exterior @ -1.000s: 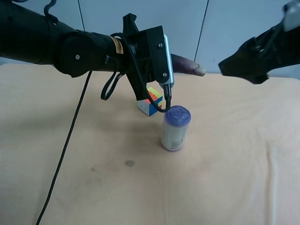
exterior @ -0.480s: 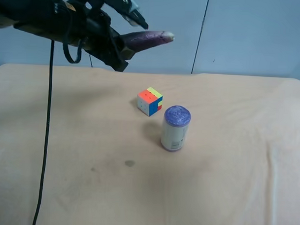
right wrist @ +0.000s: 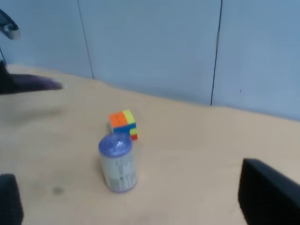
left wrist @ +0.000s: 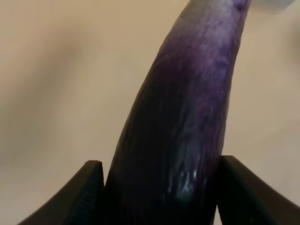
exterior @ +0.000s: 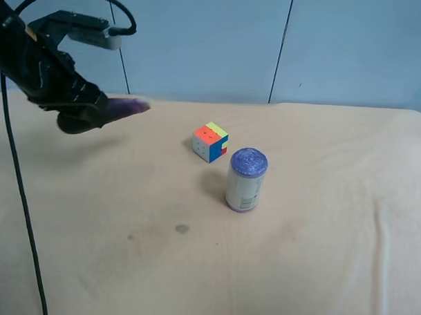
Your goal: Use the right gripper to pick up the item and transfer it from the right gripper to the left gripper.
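Eggplant (exterior: 124,107) now at left of frame, low over worktop (exterior: 297,257), clamped in left pincer (left wrist: 154,187), which swung left and slightly down from upper centre. Right pincer (right wrist: 140,206) released, withdrawn. You can count handover done.

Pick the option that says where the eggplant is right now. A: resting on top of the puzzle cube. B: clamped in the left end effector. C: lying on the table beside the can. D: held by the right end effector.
B: the left wrist view shows the eggplant wedged between the left end effector fingers, and the high view shows it sticking out from that arm, off the table.
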Controlling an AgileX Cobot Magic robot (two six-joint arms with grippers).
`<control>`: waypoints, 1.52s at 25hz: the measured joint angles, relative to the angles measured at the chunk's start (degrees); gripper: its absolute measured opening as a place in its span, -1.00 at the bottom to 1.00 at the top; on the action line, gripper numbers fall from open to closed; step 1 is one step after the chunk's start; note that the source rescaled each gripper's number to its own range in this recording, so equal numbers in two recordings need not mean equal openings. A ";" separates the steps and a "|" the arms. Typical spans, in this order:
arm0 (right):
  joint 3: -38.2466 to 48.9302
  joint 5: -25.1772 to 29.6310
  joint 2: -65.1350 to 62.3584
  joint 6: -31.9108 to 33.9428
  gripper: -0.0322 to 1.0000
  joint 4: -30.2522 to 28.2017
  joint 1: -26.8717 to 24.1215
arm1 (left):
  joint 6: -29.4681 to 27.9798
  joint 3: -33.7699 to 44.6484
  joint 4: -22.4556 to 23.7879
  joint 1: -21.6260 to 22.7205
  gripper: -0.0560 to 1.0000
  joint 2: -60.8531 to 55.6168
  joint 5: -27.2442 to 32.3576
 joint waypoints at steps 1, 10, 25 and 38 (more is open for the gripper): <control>2.11 0.00 0.00 0.20 0.67 0.19 0.00 | -1.91 0.00 3.36 0.16 -0.89 0.00 2.30; 17.40 -3.62 0.05 0.27 0.67 1.75 0.00 | -6.20 0.15 9.77 0.16 -0.89 0.00 7.97; 17.40 -4.47 0.05 0.27 0.67 1.70 0.00 | -6.40 6.22 11.52 0.16 -0.89 9.60 -3.85; 17.40 -4.51 0.05 0.27 0.67 1.42 -4.10 | -7.02 6.32 11.36 0.16 0.12 12.16 -6.07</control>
